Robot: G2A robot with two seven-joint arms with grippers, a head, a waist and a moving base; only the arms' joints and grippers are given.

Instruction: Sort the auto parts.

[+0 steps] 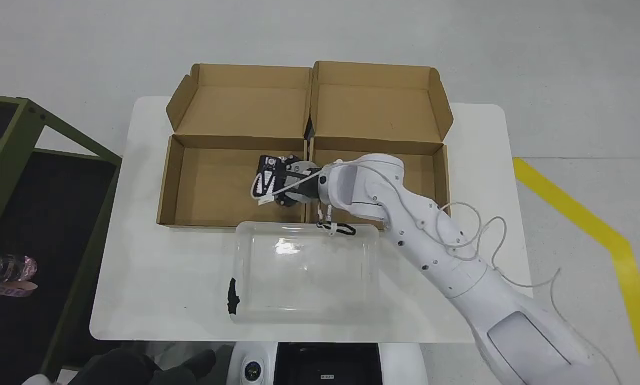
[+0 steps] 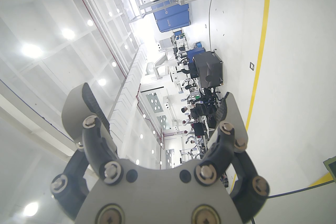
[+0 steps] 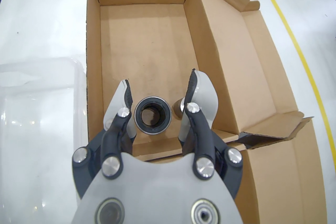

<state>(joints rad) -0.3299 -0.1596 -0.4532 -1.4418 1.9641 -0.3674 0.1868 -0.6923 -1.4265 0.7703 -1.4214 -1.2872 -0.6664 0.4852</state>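
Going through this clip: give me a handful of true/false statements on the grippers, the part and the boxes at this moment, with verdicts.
1. The right gripper is open above a cardboard box. True.
2. The black ring-shaped part lies in the clear bin. False: it lies on the cardboard box's floor, in line with the gap between the right gripper's fingers.
3. The left gripper is shut on a part. False: it is open, holds nothing and points out into the room.
4. The cardboard box and the other box stand side by side with their lids folded open. True.
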